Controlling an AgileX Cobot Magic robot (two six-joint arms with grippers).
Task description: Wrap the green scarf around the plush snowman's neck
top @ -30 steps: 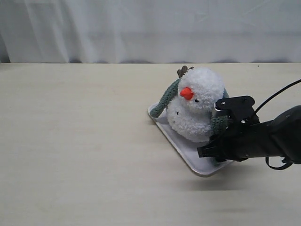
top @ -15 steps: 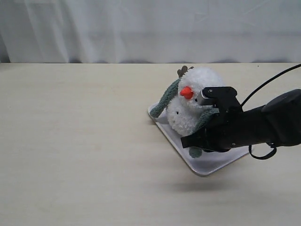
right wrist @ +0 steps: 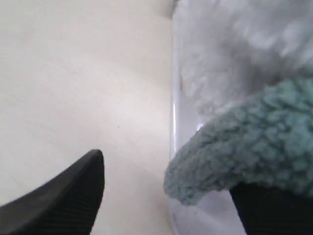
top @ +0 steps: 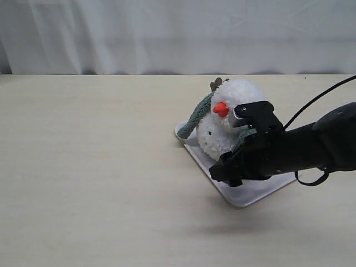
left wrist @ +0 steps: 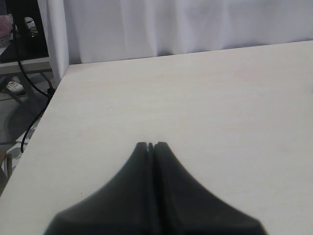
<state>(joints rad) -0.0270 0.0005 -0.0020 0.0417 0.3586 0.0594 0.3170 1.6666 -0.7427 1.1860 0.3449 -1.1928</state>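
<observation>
One end of the green scarf (right wrist: 244,147) merely rests on my right gripper (right wrist: 165,183), jaws wide, unpinched; any jerk could shed it or topple the plush snowman (top: 231,130).

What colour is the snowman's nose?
Orange-red; the snowman's nose shows best in the exterior view.

In the exterior view the right claw (top: 223,173) and its arm cover the lower body of the plush snowman (top: 240,100), one end of the green scarf (top: 194,118) and part of the tray (top: 250,192). In the right wrist view the fur is blurred, and the scarf, cut off at the edge, hides the tip of one finger (right wrist: 266,210)
</observation>
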